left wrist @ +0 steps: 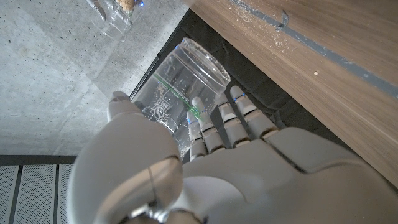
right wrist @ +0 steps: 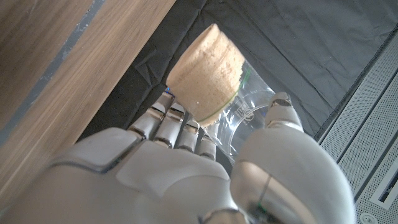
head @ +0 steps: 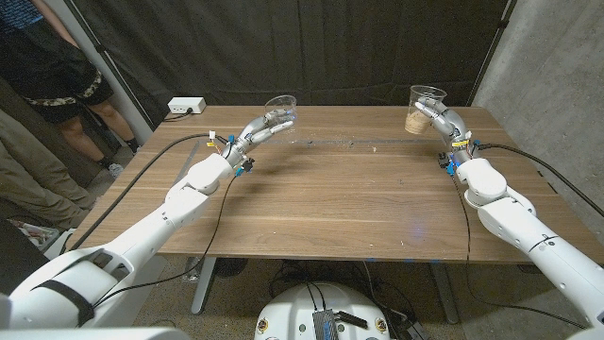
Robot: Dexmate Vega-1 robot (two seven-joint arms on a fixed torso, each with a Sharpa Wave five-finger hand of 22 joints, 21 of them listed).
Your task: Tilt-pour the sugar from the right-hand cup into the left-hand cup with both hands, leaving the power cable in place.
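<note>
Upper left of centre in the head view, left hand [head: 267, 126] grips the empty cup [head: 281, 106] above the worktop [head: 340, 194]. Upper right, right hand [head: 442, 118] grips the sugar cup [head: 426, 107], well apart. Judgement: bring rims together, then tilt slowly.

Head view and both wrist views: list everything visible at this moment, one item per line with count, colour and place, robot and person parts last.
Empty cup: one, clear plastic, held above the table's far left part.
Sugar cup: one, clear plastic, held above the table's far right part.
Sugar: one portion, light brown, in the bottom of that cup.
Table: one, brown wood, with a scatter of pale grains near its far edge.
Power strip: one, white, on the table's far left corner.
Curtain: one, black, behind the table.
Person: one, dark clothing, standing at the far left.
Left hand: one, grey, grips the empty cup.
Right hand: one, grey, grips the sugar cup.
</note>
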